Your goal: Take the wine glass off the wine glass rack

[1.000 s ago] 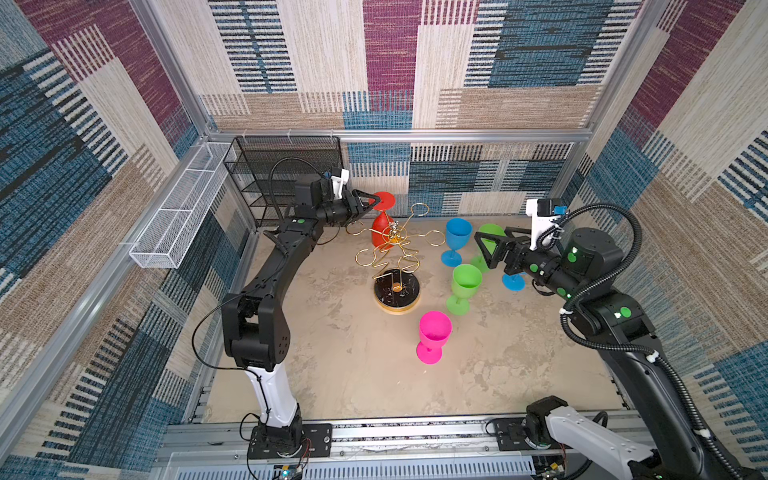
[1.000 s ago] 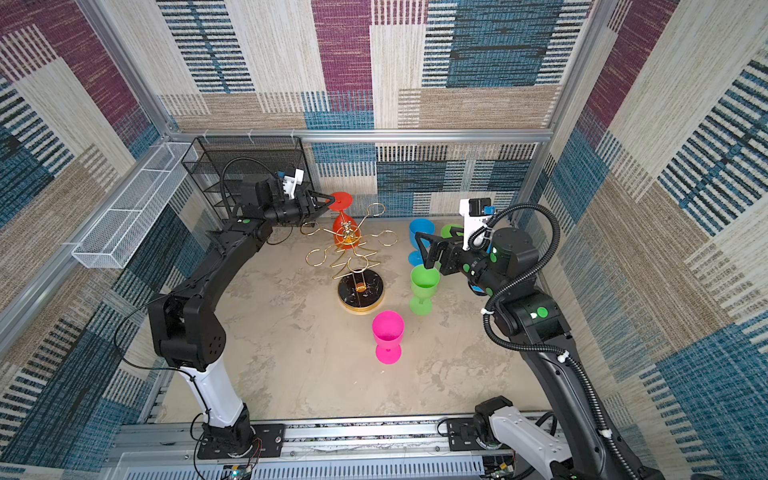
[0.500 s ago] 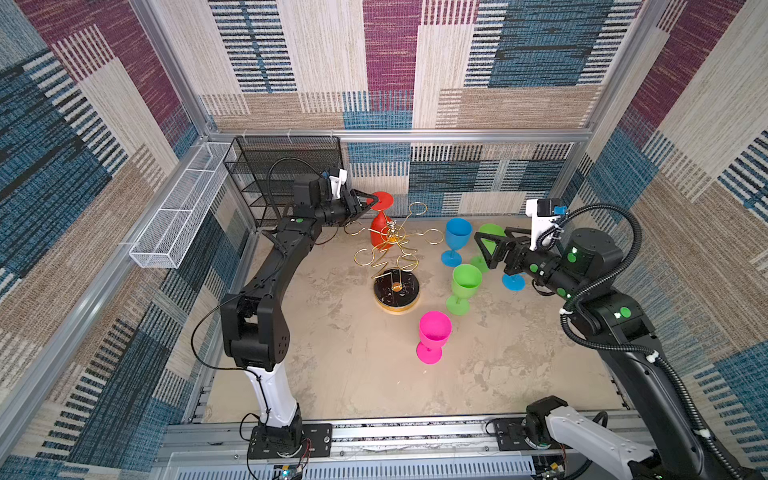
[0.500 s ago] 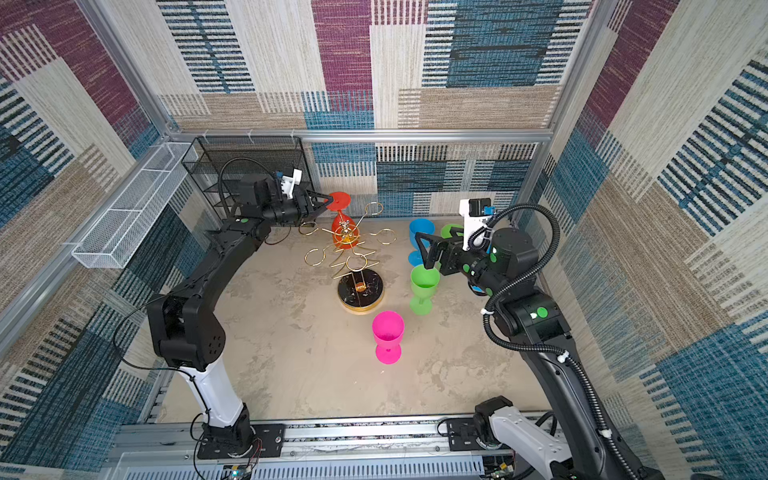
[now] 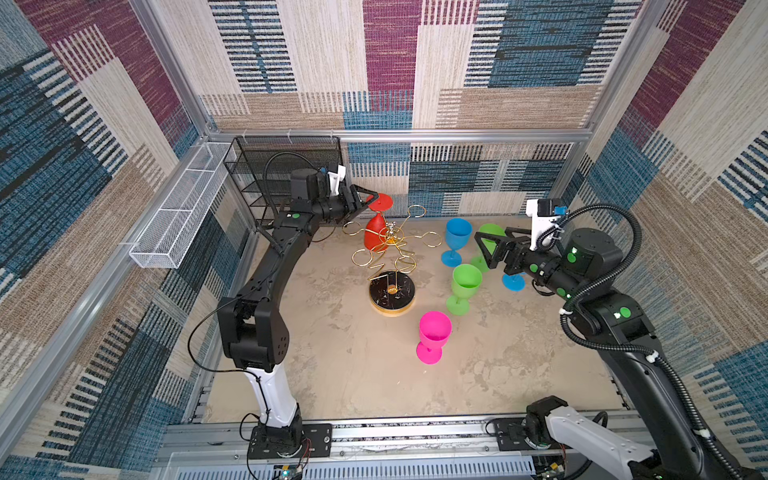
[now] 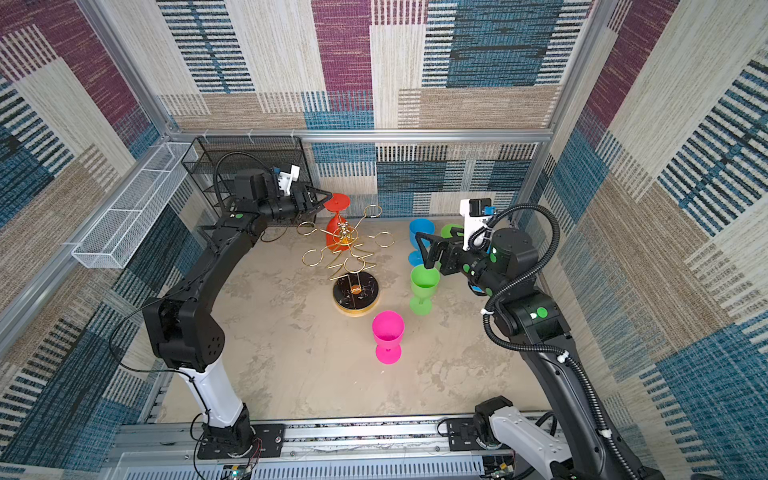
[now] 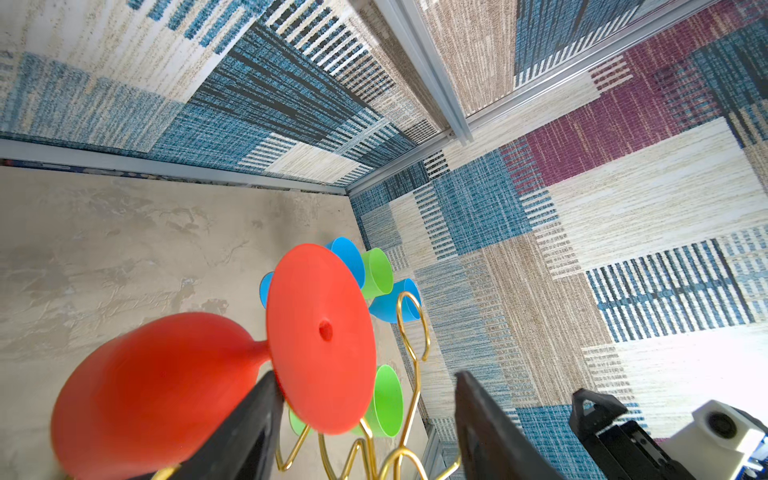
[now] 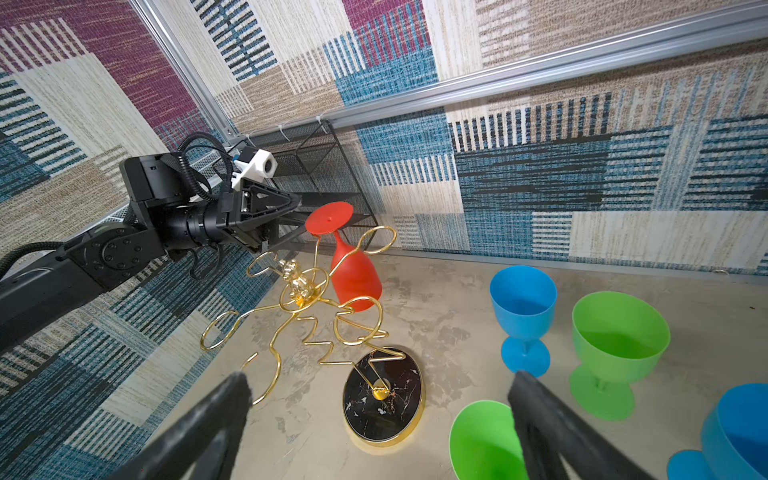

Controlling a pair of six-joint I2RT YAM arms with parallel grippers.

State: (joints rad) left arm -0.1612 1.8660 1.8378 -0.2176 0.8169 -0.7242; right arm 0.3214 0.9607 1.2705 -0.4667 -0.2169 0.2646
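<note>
- Centrally, on the beige table [image 5: 353,374], the wine glass rack [image 5: 399,297] is stood upright.
- The left gripper [image 7: 365,376] is held at the rack's far left side, jaws spread about the glass's round foot; one finger [image 7: 257,399] is seen just beside the foot, the other clear of it.
- The right gripper [image 8: 380,378] is held wide apart, right of the rack, with nothing gripped.
- The red wine glass [image 5: 374,232] is hung bowl-down from a far arm of the rack.
- A pink glass [image 5: 434,330] is stood near; green [image 5: 465,282] and blue [image 5: 457,235] glasses are grouped right.

no legible txt, labels, nos.
</note>
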